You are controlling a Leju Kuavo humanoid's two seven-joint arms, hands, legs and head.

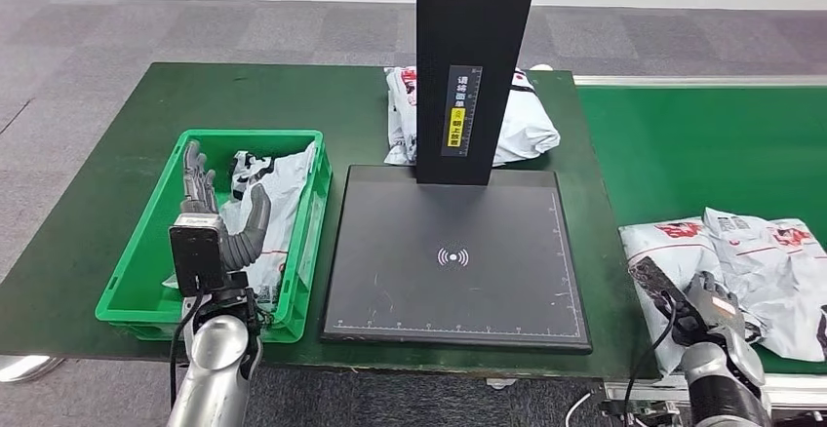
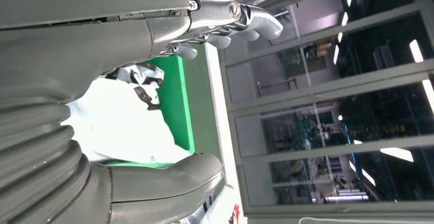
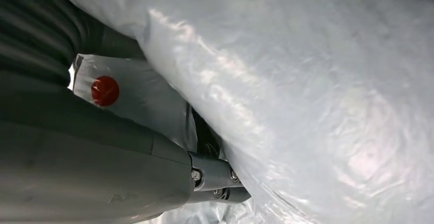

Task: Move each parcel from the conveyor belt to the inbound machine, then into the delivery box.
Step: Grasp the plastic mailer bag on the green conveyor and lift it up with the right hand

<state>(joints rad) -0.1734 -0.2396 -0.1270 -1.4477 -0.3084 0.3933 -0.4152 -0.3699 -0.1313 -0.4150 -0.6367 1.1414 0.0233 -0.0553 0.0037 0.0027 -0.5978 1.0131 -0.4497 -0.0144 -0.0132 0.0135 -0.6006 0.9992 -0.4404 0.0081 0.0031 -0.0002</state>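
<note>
Over the green delivery box (image 1: 127,281) our left hand (image 1: 216,217) hangs with fingers spread and nothing in it, palm toward the white parcel (image 1: 278,203) already lying inside; we judge that this one is delivered and the hand is free. At the conveyor belt (image 1: 702,144) our right hand (image 1: 697,310) lies against the near edge of a crumpled white parcel with red print (image 1: 683,242), and the right wrist view has its plastic film pressed close over the fingers; we cannot tell whether they have closed on it or merely rest under a fold. Another white bag (image 1: 780,261) overlaps it on the belt, so a lift may well drag both. Between box and belt the black inbound machine's plate (image 1: 458,261) lies bare beneath its upright column (image 1: 475,66), ready for the next parcel; one more parcel (image 1: 522,120) sits behind the column on the table (image 1: 244,96), well apart from either hand.
</note>
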